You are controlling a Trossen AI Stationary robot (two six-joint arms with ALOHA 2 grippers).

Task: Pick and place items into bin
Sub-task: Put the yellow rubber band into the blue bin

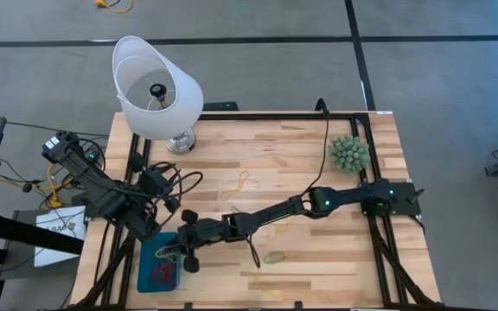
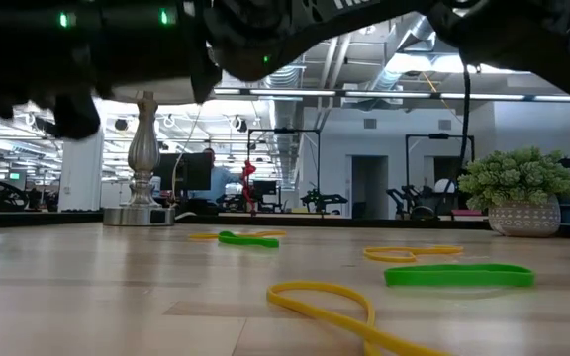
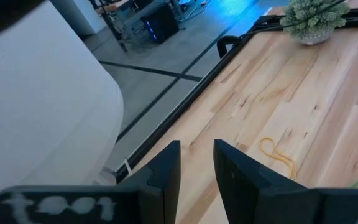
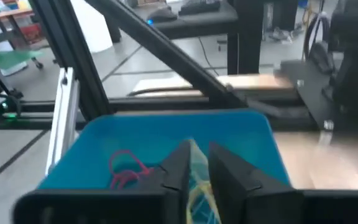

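My right gripper (image 4: 196, 152) reaches across the table to the near left corner (image 1: 173, 252) and is shut on a pale yellow rubber band (image 4: 199, 183), above the teal-blue bin (image 4: 241, 140). Red bands (image 4: 126, 168) lie inside the bin (image 1: 150, 259). More loops lie flat on the wood: yellow (image 1: 242, 181), yellow (image 1: 277, 229) and greenish (image 1: 273, 257). The low view shows a green loop (image 2: 458, 275) and a yellow loop (image 2: 330, 302). My left gripper (image 3: 196, 146) is partly open and waits folded at the left edge (image 1: 173, 197), beside the lamp. My right gripper pinches the pale yellow rubber band between its two fingers, whose tips (image 4: 180, 158) point slanting down toward the bin. The band's loose strands (image 4: 204, 199) hang slack below the fingers, over the bin's floor. Whether it is one loop or several cannot be told.
A white lampshade (image 1: 156, 86) on a silver base (image 1: 180, 142) stands at the far left. A spiky green plant (image 1: 349, 153) sits at the far right. Black frame rails (image 1: 379, 233) border the table. Bare wood lies between the lamp and the plant.
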